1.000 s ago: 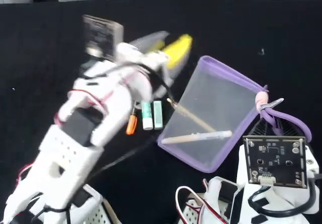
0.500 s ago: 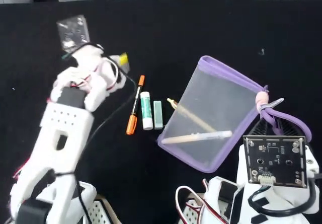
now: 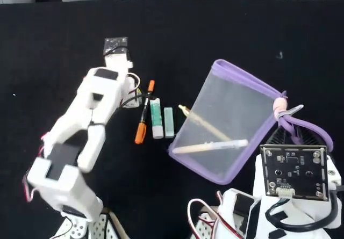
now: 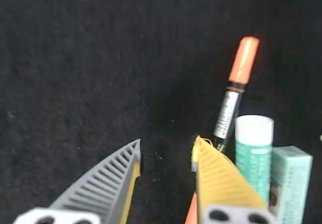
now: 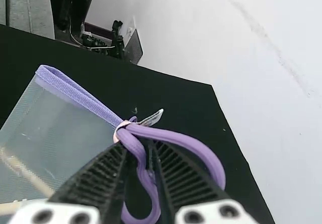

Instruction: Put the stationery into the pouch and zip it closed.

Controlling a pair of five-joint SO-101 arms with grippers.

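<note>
Marker sits right next to one finger of the partly open left gripper, while the right gripper pinches the strap of the pouch.

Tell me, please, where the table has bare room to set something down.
Bare table lies along the far edge, beyond the pouch and the left gripper, and at the near side between the left arm and the pouch. It is crowded between gripper and pouch: marker, glue stick and eraser lie side by side.

L end effector low, jaws apart, arm stretched fwd; R end effector clamped.
</note>
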